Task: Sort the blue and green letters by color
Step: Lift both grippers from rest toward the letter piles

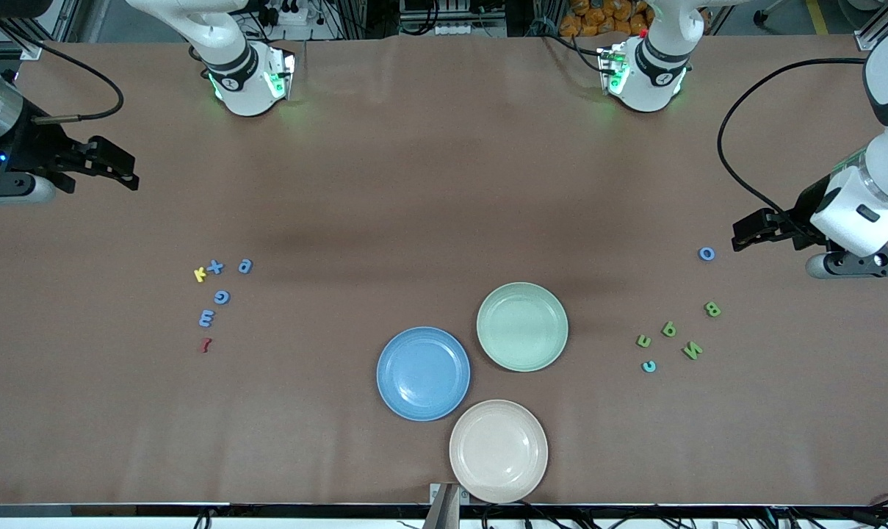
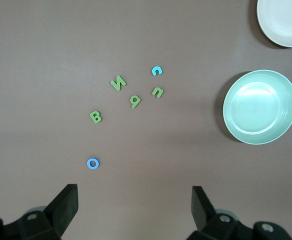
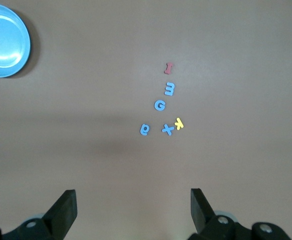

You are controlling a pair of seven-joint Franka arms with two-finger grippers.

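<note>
Several blue letters (image 1: 222, 297) lie in a loose cluster toward the right arm's end of the table, also seen in the right wrist view (image 3: 160, 105). Several green letters (image 1: 668, 328) lie toward the left arm's end, green letters (image 2: 118, 82) in the left wrist view too. A lone blue O (image 1: 706, 253) (image 2: 92, 163) sits close to the left gripper (image 1: 741, 239) (image 2: 134, 205), which hangs open and holds nothing. The right gripper (image 1: 124, 165) (image 3: 133, 205) is open and empty above bare table, apart from the blue cluster.
A blue plate (image 1: 423, 373), a pale green plate (image 1: 522, 326) and a cream plate (image 1: 498, 450) stand mid-table near the front camera. A yellow letter (image 1: 200, 274) and a dark red squiggle (image 1: 206, 345) lie among the blue ones. A cyan c (image 1: 648, 366) lies by the green ones.
</note>
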